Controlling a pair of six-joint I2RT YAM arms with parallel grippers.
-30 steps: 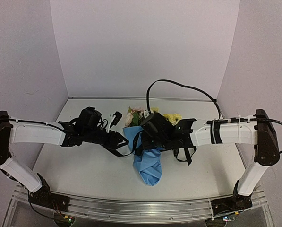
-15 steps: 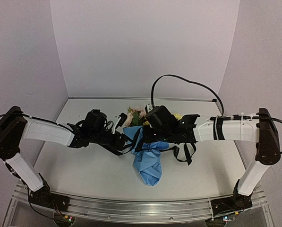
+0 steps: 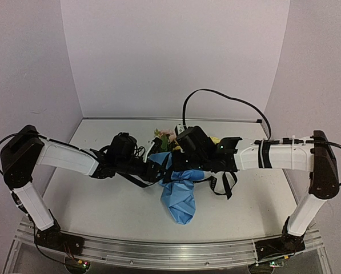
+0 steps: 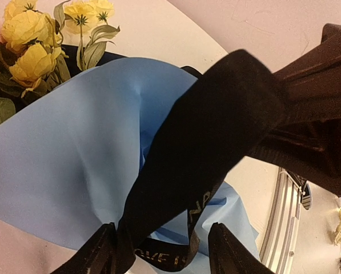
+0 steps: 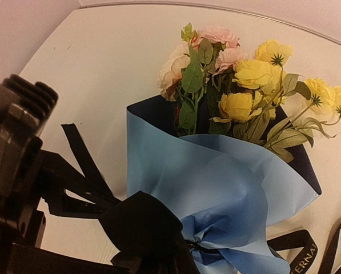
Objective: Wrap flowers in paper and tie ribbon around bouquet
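Your left fingers [image 4: 101, 251] stand apart, with the ribbon [image 4: 176, 188] running between them. Your right fingers [image 4: 307, 108] are pinched shut on that ribbon. The bouquet [image 3: 179, 197] lies mid counter [image 3: 90, 200] under both, blooms toward the back wall [image 3: 170, 57], cone tip toward the near edge, bare counter either side.
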